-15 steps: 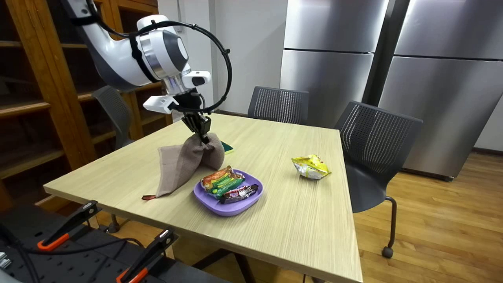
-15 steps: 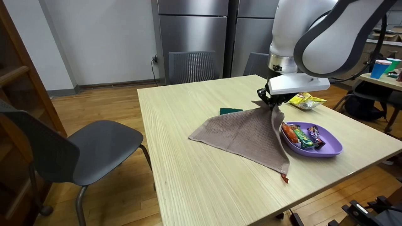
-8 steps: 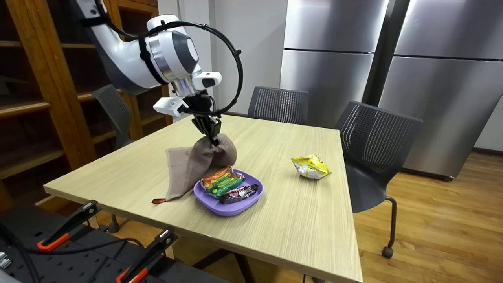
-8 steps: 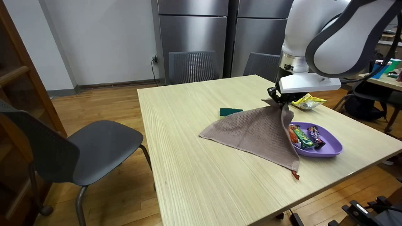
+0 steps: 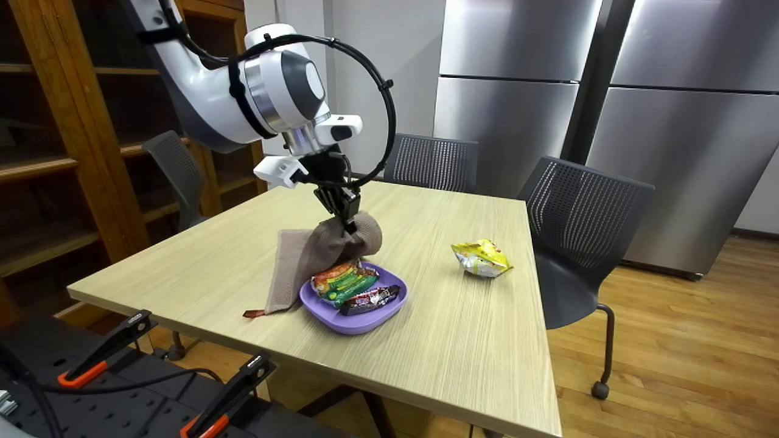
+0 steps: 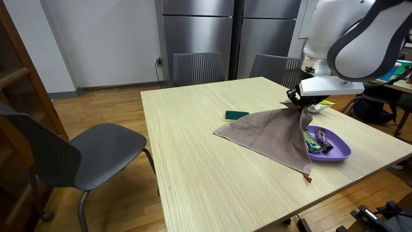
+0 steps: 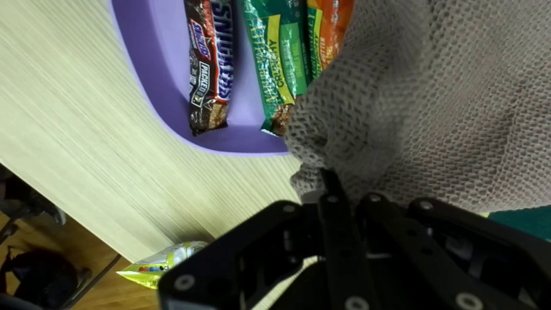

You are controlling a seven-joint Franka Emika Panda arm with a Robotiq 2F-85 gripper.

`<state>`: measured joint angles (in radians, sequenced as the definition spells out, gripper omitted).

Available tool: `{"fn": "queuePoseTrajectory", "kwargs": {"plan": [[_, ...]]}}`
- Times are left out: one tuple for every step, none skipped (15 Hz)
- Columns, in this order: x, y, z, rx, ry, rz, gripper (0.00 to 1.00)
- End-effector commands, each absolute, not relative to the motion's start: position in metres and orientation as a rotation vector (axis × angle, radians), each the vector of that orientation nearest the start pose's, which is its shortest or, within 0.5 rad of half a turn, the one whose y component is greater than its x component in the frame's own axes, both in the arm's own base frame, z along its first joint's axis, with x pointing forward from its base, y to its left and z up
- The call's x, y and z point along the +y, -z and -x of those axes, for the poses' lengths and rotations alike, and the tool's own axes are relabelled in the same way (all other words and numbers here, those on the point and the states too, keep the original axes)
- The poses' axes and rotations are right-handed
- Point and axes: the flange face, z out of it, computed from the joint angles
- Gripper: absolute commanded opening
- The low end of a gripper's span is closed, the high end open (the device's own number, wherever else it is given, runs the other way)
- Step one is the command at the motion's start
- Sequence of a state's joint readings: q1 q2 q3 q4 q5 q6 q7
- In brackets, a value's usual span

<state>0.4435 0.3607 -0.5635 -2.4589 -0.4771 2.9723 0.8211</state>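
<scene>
My gripper [image 5: 350, 225] is shut on a bunched part of a brown-grey cloth [image 6: 265, 137], whose lower edges trail over the table. In the wrist view the dark fingers [image 7: 333, 185] press into the cloth folds, and their tips are partly buried. Right beside the cloth stands a purple plate [image 5: 347, 327]. On it lie a Snickers bar [image 7: 211, 69], a green Nature Valley bar [image 7: 277, 60] and an orange-wrapped snack [image 7: 333, 30]. The cloth overhangs the plate's edge in the wrist view and covers part of the orange wrapper.
A green and yellow sponge [image 6: 236, 115] lies behind the cloth; the cloth hides it in an exterior view. A yellow chip bag [image 5: 482, 258] sits near the table's far side. Chairs [image 5: 584, 237] surround the table [image 5: 450, 353], and clamps [image 5: 228, 395] stand by its near edge.
The gripper and the cloth have slid rightward in both exterior views, up against the plate. More of the sponge shows in an exterior view, while the orange wrapper there is now hidden.
</scene>
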Motion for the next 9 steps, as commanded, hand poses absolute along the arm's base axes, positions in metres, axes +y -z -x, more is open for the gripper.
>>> {"fn": "queuePoseTrajectory", "kwargs": {"plan": [[-0.053, -0.191, -0.473, 0.686, 0.424, 3.253, 0.01], [-0.057, -0.188, -0.469, 0.693, 0.418, 3.253, 0.01], [-0.061, -0.186, -0.466, 0.705, 0.408, 3.251, 0.01], [-0.066, -0.184, -0.463, 0.721, 0.399, 3.25, 0.01], [-0.071, -0.182, -0.46, 0.739, 0.387, 3.249, 0.01], [-0.077, -0.18, -0.457, 0.759, 0.379, 3.247, 0.01], [-0.084, -0.179, -0.454, 0.781, 0.371, 3.245, 0.01], [-0.089, -0.178, -0.452, 0.802, 0.365, 3.243, 0.01], [-0.096, -0.177, -0.45, 0.825, 0.358, 3.239, 0.01]]}}
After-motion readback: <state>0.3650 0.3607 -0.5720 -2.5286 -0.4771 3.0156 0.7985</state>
